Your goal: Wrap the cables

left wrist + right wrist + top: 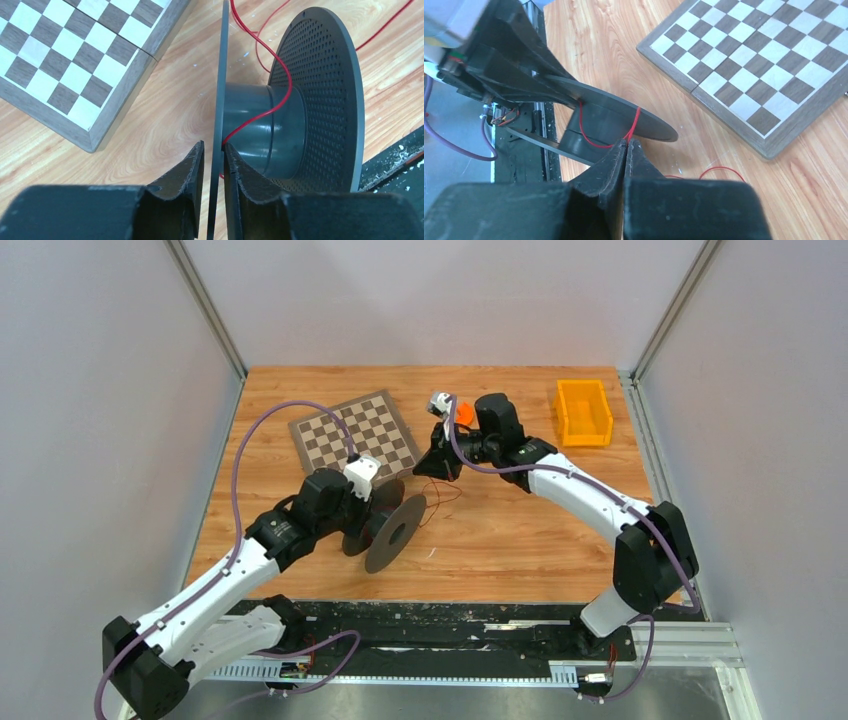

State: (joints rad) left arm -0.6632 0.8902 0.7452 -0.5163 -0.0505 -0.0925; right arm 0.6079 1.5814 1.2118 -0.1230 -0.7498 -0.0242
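Right gripper (pixel 626 144) is pinched shut on the wire (pixel 634 122); left gripper (pixel 214 150) straddles the spool (pixel 255 125) flange, seemingly barely open. Pull it taut round the hub.

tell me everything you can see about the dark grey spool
The dark grey plastic spool has two round ends, a perforated flange dotted with tiny holes and a thin plain flange, joined by a smooth cylindrical hub. It stands tilted on edge on the wooden table. The left gripper straddles the thin plain flange's rim, and a thin red wire crosses the hub.
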